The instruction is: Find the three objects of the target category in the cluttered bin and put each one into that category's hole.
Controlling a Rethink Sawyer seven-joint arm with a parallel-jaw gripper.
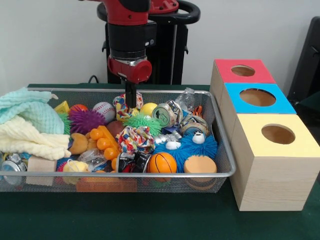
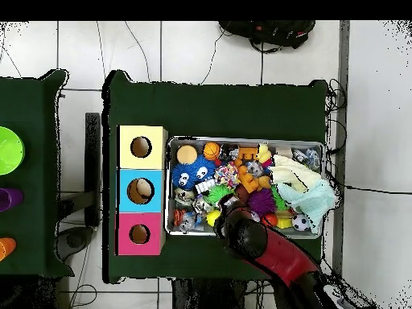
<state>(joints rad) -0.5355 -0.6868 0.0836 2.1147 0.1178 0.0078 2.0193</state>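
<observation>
Ducks (image 1: 75, 166) visible in bin (image 1: 150, 174): one.

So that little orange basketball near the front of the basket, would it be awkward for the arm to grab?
Probably a bit. The orange basketball is round and smooth-looking, so it may roll or slip from a pinch. It sits wedged between the blue spiky ball and other toys, which should steady it. It looks small and likely light.
</observation>
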